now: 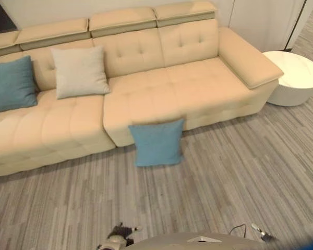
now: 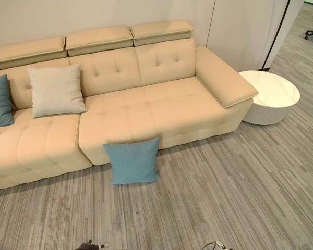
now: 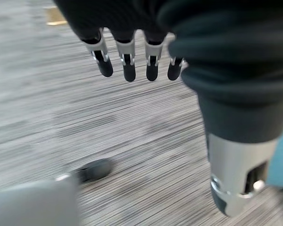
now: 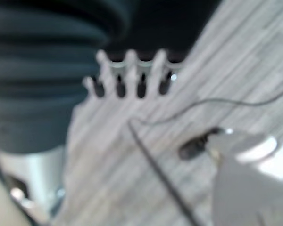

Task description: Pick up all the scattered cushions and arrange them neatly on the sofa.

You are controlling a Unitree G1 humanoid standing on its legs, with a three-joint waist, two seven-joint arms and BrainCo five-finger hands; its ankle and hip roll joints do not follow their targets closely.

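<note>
**One blue cushion on the floor, two cushions on the sofa**

A long beige sofa (image 1: pixel 146 88) fills the upper part of the frame. On its left side a blue cushion (image 1: pixel 10 84) leans upright against the backrest at the left edge, and a grey cushion (image 1: pixel 79 72) leans upright just beside it, to the right. The two look very near each other, with a gap between them.

A second blue cushion (image 1: pixel 156 141) is on the grey striped floor (image 1: pixel 224 182), in the centre of the frame. It stands almost upright and its top edge rests against the front of the sofa seat.

A round white table (image 1: pixel 295 77) stands at the upper right, just beside the sofa armrest.

The left hand (image 3: pixel 132 56) hangs over the floor. In its wrist view the fingers point down, relaxed and a little apart, and they hold nothing. The right hand (image 4: pixel 132 75) is also over the floor. Its fingers look loosely bent in a row, with nothing between them, well apart from every cushion
</note>
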